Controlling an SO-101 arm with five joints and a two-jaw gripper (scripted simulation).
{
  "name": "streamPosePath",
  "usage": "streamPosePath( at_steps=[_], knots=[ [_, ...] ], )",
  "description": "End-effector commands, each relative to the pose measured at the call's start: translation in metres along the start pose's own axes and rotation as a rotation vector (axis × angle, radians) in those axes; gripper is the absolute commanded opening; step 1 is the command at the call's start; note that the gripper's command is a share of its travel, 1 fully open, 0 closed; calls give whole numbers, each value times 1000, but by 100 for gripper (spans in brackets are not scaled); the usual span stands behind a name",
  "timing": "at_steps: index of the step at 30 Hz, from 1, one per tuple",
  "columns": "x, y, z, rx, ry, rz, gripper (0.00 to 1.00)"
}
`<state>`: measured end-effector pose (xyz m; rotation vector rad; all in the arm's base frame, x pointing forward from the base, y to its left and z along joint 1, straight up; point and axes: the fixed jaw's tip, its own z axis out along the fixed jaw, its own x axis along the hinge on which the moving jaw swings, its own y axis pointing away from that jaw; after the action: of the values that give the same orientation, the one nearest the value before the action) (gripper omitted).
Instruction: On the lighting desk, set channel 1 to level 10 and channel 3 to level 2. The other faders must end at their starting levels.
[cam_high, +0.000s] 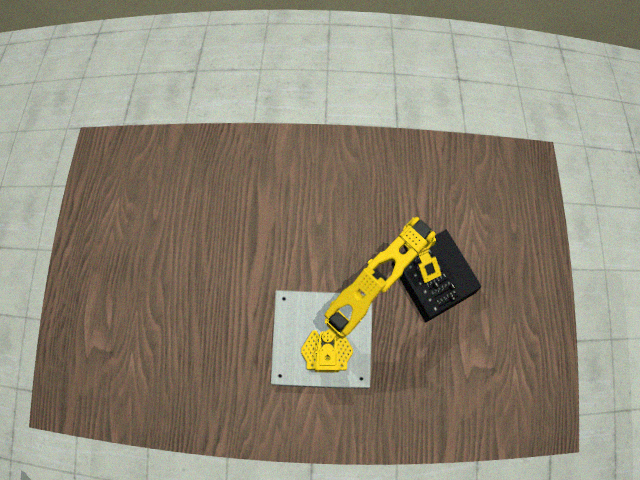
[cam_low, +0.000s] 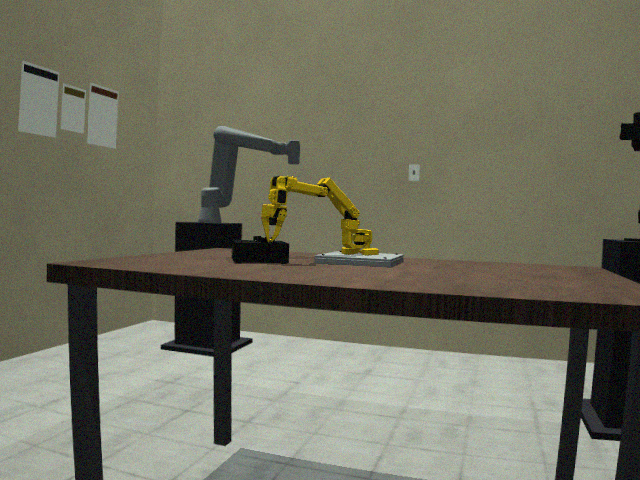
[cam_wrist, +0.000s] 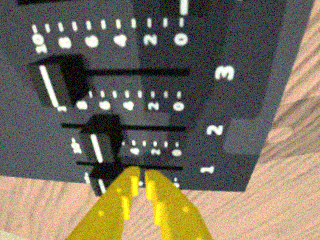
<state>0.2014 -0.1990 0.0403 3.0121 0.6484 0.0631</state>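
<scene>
The black lighting desk (cam_high: 442, 274) sits on the wooden table right of the arm's base; it also shows in the side view (cam_low: 260, 251). In the wrist view the channel 1 fader knob (cam_wrist: 102, 181) sits left of the middle of its slot, still short of the 10 end. The channel 2 knob (cam_wrist: 101, 138) is left of the 4 mark. The channel 3 knob (cam_wrist: 56, 80) sits near its 10 mark. My gripper (cam_wrist: 139, 177) is shut and empty, its tips on the desk just right of the channel 1 knob, touching or nearly touching it.
A grey base plate (cam_high: 321, 338) holds the arm. A grey moving robot arm (cam_low: 227, 170) on a black pedestal stands behind the table. A flat lit patch shows at the desk's right edge.
</scene>
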Motion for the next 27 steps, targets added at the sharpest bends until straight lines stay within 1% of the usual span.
streamPosePath(
  at_steps=[1,27],
  knots=[
    [-5,5,1,-10,1,14,0],
    [-4,8,1,-26,7,16,0]
  ],
)
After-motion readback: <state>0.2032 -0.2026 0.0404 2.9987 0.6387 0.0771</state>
